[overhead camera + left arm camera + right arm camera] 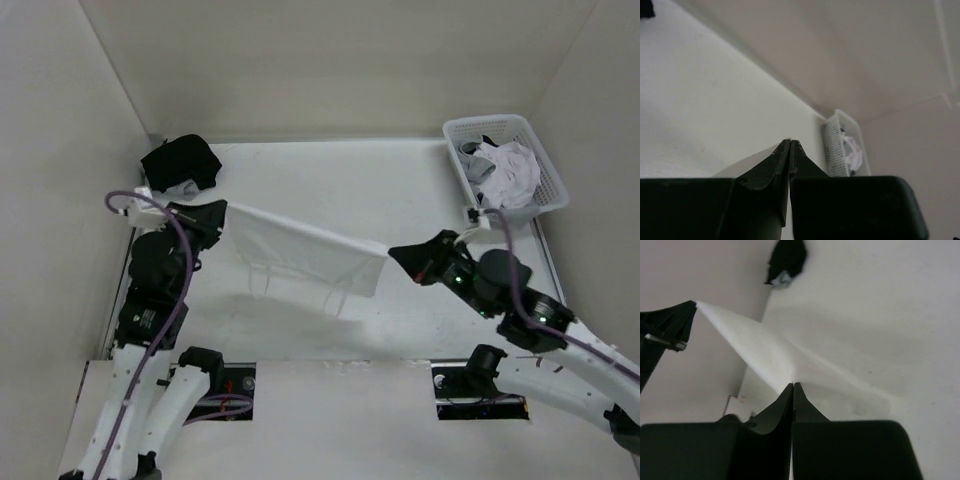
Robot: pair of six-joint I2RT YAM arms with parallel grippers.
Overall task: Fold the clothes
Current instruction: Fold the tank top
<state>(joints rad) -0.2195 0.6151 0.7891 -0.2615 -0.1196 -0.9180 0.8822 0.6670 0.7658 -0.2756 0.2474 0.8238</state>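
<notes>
Here we find the white tank top (305,258) pulled out as a sheet between our two pincers, lifted clear of the tabletop (330,175), with its shadow lying below it. The left pincer (224,210) is clamped on one end of the top, and in its own wrist view the jaws stand pressed together tip to tip. The right pincer (392,252) is closed the same way on the opposite end. From its wrist camera we see the white cloth running straight from its closed tips across to the left pincer. The cloth is taut along the edge between the two pincers and hangs slack below that line, where the narrow straps (266,282) dangle towards the tabletop.

Beyond the left pincer, in the far corner, a black garment (180,160) lies bunched up with a bit of white showing at its edge. Beyond the right pincer and to its right stands a white lattice basket (548,192) against the wall. It holds crumpled white and grey garments (505,168). Both are well apart from the pincers.
</notes>
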